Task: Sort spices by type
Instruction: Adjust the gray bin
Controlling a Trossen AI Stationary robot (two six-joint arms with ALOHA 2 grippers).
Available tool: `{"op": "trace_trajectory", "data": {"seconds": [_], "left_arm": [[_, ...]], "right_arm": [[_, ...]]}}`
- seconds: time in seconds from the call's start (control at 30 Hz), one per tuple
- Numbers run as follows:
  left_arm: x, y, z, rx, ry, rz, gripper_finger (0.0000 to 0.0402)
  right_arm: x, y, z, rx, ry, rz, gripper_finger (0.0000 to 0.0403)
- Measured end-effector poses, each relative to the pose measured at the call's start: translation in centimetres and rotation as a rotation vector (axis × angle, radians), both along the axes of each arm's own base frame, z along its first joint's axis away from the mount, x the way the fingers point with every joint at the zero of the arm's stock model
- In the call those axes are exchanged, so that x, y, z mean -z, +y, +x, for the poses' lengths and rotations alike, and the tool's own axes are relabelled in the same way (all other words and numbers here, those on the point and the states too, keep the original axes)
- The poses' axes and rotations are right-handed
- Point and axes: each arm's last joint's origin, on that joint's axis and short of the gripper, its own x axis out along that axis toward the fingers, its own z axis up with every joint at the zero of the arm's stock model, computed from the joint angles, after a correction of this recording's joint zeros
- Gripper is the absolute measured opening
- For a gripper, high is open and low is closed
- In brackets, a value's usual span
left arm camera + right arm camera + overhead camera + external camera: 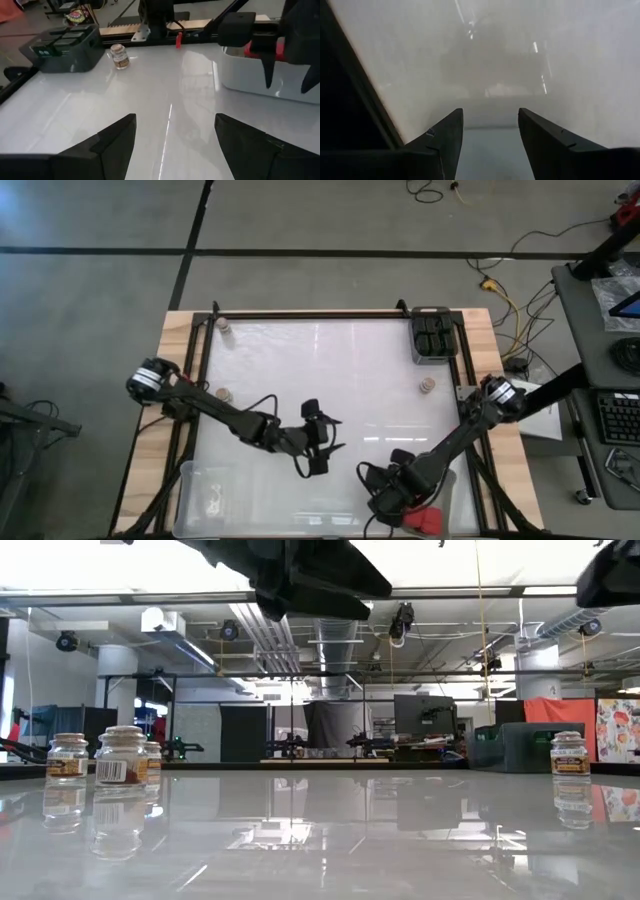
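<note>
While the right gripper [400,498] hangs with jaws apart and empty over the table beside the bin [452,483] at the table's near right corner, the nearest loose tan-lidded jar [427,386] stands upright toward the far right edge.

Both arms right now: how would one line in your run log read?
left gripper: open, empty, mid-table | right gripper: open, empty, over table beside near-right bin with red-topped jar | four tan-lidded jars unsorted
</note>
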Motion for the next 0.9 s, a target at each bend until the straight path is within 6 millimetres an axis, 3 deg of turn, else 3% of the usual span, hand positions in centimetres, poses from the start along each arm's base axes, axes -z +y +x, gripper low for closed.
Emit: {"op": "trace_trajectory", "data": {"seconds": [0.53, 0.9], "left_arm": [[0.6, -0.2, 0.1, -0.008, 0.01, -0.009, 0.0256], [0.8, -0.3, 0.1, -0.007, 0.014, -0.009, 0.0256]], "right_arm": [[0.6, 1.7, -2.5, -0.084, 0.095, -0.031, 0.0191], [0.7, 3.3, -4.6, -0.189, 0.137, -0.039, 0.0169]]}}
